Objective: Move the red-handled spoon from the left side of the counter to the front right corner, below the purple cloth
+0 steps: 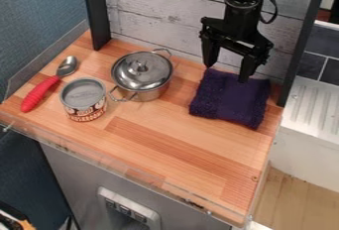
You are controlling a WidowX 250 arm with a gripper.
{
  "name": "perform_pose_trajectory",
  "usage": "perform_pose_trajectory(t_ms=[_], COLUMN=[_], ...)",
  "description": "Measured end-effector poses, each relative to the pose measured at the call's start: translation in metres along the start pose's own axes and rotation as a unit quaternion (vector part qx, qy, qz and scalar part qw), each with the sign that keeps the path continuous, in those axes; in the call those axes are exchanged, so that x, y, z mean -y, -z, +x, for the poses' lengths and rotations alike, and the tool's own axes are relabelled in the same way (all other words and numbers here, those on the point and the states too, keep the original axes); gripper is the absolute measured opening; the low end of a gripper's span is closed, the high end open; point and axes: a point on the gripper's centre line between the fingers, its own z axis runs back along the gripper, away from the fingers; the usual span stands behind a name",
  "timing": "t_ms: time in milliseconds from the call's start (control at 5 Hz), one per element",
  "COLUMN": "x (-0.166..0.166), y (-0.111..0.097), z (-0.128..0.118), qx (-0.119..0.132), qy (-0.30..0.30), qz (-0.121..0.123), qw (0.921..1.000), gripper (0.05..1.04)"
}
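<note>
Nearest on the striped wooden countertop [159, 140], a metal can [84, 111] bears a printed label with bold lettering. Behind it lie a spoon [41, 92] with a ridged red handle and a shiny, lidded metal pot [153, 93]. At right, a textured, folded dark-purple towel [232, 99] sits under the gripper [228, 72], its fingers spread apart.

A wooden countertop [179, 137] with lengthwise strips is carrying four things. A spoon [52, 81] with a red handle is lying at the far left, its bowl pointing to the far side. A can [84, 107] is standing upright just right of it. A lidded metal pot [141, 75] is sitting further right, and a dark purple cloth [232, 98] is lying folded at the far right.
</note>
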Motion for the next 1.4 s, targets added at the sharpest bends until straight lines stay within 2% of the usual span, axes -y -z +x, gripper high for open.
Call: perform_pose_trajectory(t_ms=[200, 400, 600, 800, 1000, 1200, 1400], x=[0.002, -0.031, -0.081, -0.108, -0.143, -0.169, -0.204], y=[0.015, 0.022, 0.014, 0.002, -0.017, -0.032, -0.023], z=[-0.006, -0.015, -0.03, -0.049, -0.07, -0.092, -0.121], qx=[-0.022, -0.029, -0.022, -0.018, 0.008, 0.024, 0.021], qy=[-0.001, -0.039, -0.103, -0.115, -0.131, -0.146, -0.155], qz=[-0.005, -0.029, -0.033, -0.024, -0.023, -0.015, -0.029], qw=[0.9997, 0.9984, 0.9939, 0.9929, 0.9911, 0.9888, 0.9872], gripper=[0.998, 0.998, 0.998, 0.998, 0.998, 0.998, 0.998])
